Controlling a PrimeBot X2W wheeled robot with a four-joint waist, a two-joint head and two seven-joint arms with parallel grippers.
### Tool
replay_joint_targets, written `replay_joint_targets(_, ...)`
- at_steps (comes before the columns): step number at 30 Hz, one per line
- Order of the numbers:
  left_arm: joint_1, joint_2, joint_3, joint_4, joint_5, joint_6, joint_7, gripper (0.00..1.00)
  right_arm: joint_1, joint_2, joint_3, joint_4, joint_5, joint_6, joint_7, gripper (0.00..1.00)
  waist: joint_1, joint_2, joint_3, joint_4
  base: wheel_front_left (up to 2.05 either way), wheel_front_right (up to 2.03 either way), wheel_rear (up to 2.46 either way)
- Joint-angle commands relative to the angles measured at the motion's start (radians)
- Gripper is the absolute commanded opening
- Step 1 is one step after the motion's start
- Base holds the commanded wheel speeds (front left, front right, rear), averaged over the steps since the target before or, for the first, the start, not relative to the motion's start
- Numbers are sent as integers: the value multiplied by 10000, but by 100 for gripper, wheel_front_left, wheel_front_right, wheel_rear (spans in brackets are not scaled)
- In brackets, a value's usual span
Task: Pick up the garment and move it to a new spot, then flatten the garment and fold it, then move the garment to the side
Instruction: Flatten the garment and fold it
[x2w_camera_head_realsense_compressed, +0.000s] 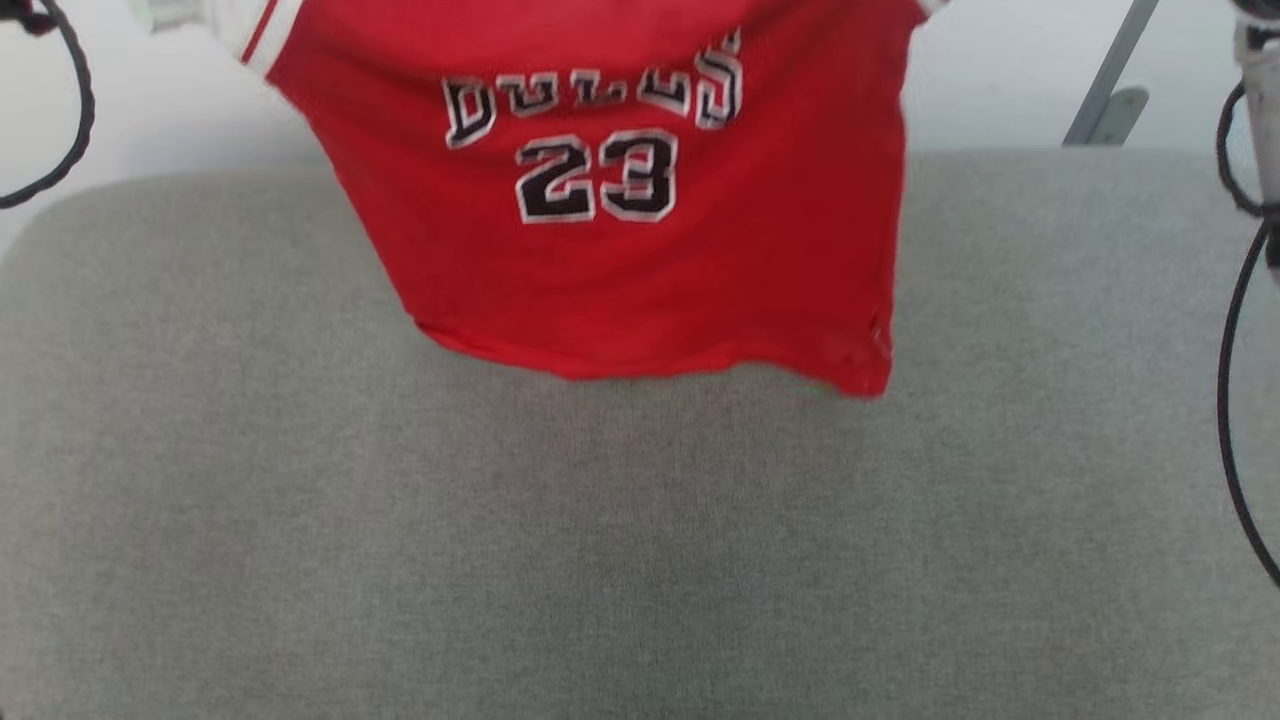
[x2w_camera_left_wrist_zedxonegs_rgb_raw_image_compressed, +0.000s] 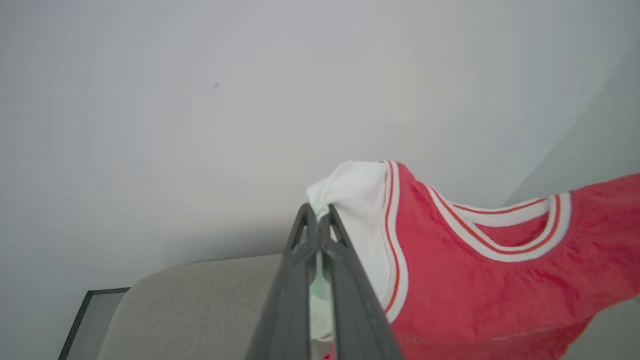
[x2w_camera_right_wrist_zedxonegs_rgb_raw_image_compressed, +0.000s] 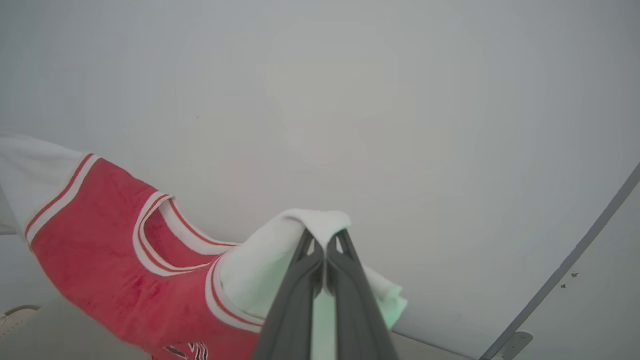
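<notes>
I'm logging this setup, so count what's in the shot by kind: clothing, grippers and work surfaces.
Clothing: 1, the garment
Grippers: 2, the left gripper and the right gripper, each shut on a white sleeve
Surfaces: 1, the grey padded surface
Total: 4

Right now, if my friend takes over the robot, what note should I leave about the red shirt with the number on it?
Left gripper: shut on one white sleeve panel of the red soft sports shirt.
Right gripper: shut on the other white sleeve.
Shirt: hanging spread between them over the grey fabric-covered table, lettering facing the head camera.
Done: picked up.
Left: lay it at a new spot, flatten, fold, move aside.
</notes>
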Motion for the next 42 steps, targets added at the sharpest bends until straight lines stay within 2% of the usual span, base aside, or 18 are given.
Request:
replay_joint_targets(1,-140,-56,44,-23,115,-50,-220,0,-172,35,95,93,-152,-5,-281,0,0,0,356,30,0,0,0)
replay_joint_targets(7,-786,-306,104,328,376,-472,-1980,0,-1086,207,532,1044,-883,-5,-2307,0,0,0,1661,66,0,0,0)
replay_joint_targets(14,-1925,-592,-102,927,1072,-903,-4860,0,-2474,415,1162,2569,-2304,-7,-5335,0,0,0,2949,184,0,0,0)
replay_joint_targets(16,-2257,-631,-116,1119,1282,-945,-5839,0,-2925,459,1054,3061,-2776,-7,-6268,0,0,0,3206,235,0,0,0)
replay_joint_targets(17,-2257,-631,-116,1119,1282,-945,-5839,0,-2925,459,1054,3061,-2776,-7,-6268,0,0,0,3206,235,0,0,0)
replay_joint_targets(20,-2756,-649,-296,1318,1653,-998,-7445,0,-3582,555,750,3779,-3677,-7,-7689,0,0,0,3483,331,0,0,0)
replay_joint_targets(23,-3101,-711,-379,1547,1850,-1054,-8807,0,-4067,629,332,4178,-4581,-7,-8293,0,0,0,3738,469,0,0,0)
replay_joint_targets(26,-3229,-655,-516,1647,2035,-1068,-9524,0,-4199,816,-56,4190,-5322,-7,-8422,0,0,0,3830,568,0,0,0)
replay_joint_targets(31,-2465,-746,-1101,1911,1618,-1072,-9720,0,-3580,936,-296,4412,-5996,-7,-8417,0,0,0,3832,738,0,0,0)
replay_joint_targets(34,-1869,-690,-1758,2064,1103,-1075,-9557,0,-3129,1133,-93,4863,-5864,-7,-8418,0,0,0,3738,802,0,0,0)
replay_joint_targets(35,-1389,-684,-2160,2191,574,-1066,-9243,0,-2802,1272,116,5234,-5558,-7,-8417,0,0,0,3666,825,0,0,0)
replay_joint_targets(42,51,-497,-3339,2348,-930,-1068,-7888,0,-1594,1525,1141,5885,-4075,-7,-7976,0,0,0,3316,899,0,0,0)
